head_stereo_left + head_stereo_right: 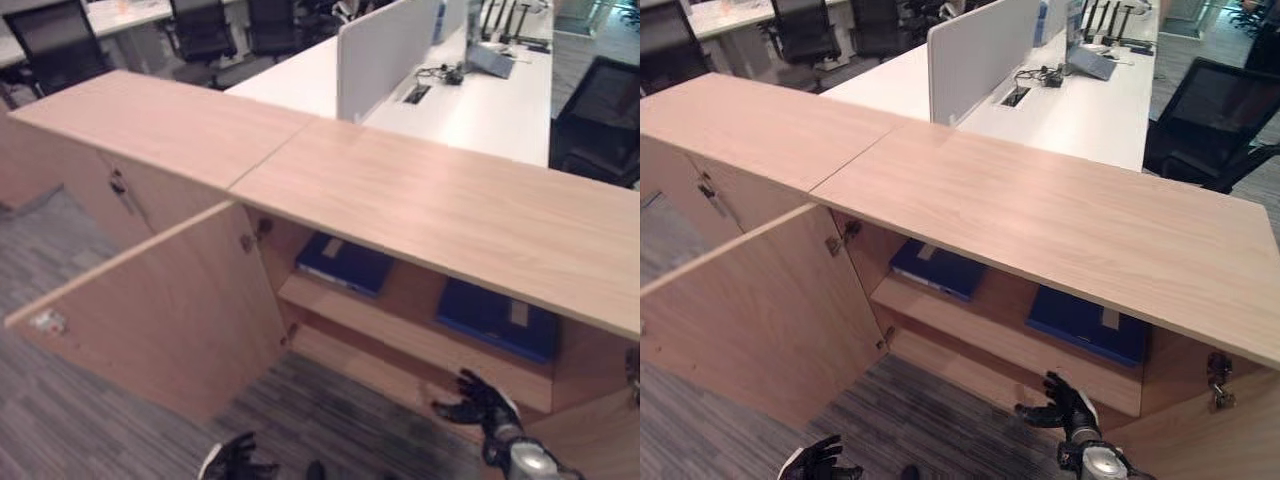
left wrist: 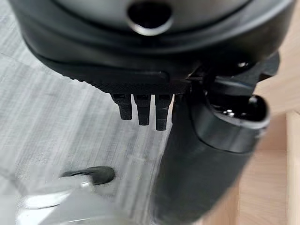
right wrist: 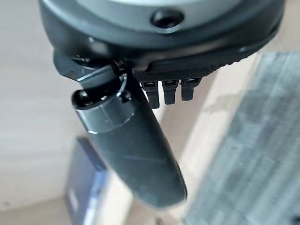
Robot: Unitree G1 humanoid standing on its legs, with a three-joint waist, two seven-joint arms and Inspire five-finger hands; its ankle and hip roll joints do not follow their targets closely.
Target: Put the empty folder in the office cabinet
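Right robot hand (image 1: pixel 1065 405) fingers spread, empty, before cabinet (image 1: pixel 1060 215); blue folders (image 1: pixel 1087 325) half-hidden under its top.

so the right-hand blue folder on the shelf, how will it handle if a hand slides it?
The right blue folder lies flat on the shelf, so it probably slides, not tips. It looks stiff-covered and, if empty, light. Right hand is open, below it.

We see a cabinet (image 1: pixel 430 205) of matt, light wood-grain board, its door (image 1: pixel 160 310) alike. The folders (image 1: pixel 1085 325) look smooth blue plastic. The floor (image 1: pixel 90 430) is rough grey carpet; the table (image 1: pixel 480 100) smooth white.
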